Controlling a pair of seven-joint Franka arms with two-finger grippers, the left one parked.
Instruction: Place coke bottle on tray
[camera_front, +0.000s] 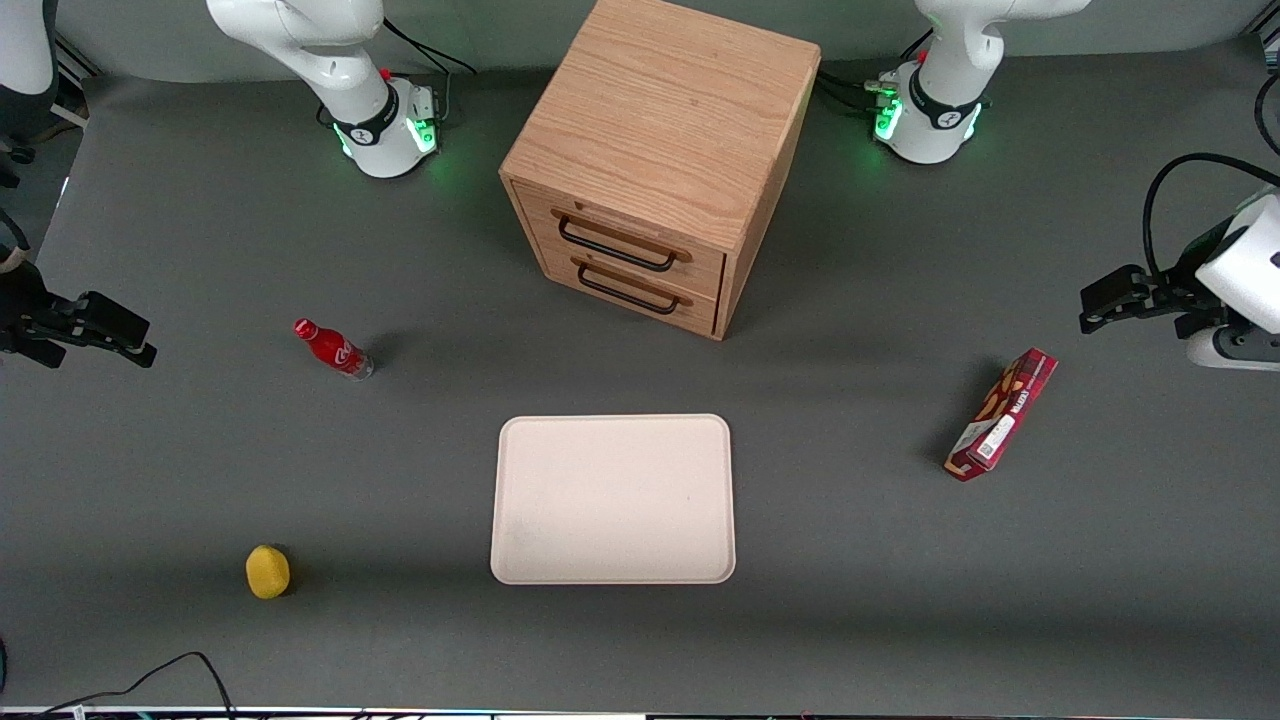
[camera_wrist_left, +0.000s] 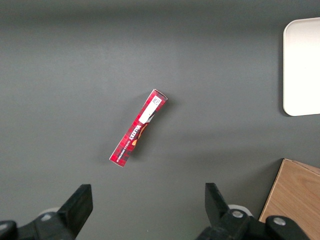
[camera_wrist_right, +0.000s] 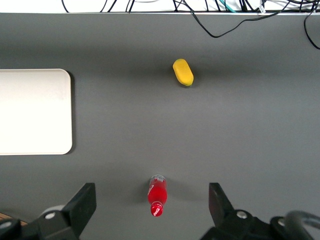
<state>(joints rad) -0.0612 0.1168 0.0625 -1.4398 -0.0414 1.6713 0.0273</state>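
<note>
The coke bottle (camera_front: 333, 349), slim and red with a red cap, stands upright on the grey table, farther from the front camera than the tray. The wrist view looks down on it (camera_wrist_right: 157, 195) between my two spread fingers. The pale cream tray (camera_front: 612, 498) lies empty in front of the wooden drawer cabinet, nearer to the front camera; its end shows in the right wrist view (camera_wrist_right: 35, 111). My right gripper (camera_front: 130, 338) is open and empty. It hovers well above the table, off toward the working arm's end from the bottle, and touches nothing.
A wooden two-drawer cabinet (camera_front: 660, 150) stands mid-table. A yellow lemon (camera_front: 267, 571) lies near the front edge, also in the right wrist view (camera_wrist_right: 183, 72). A red snack box (camera_front: 1002, 413) lies toward the parked arm's end. Cables (camera_wrist_right: 235, 20) run along the front edge.
</note>
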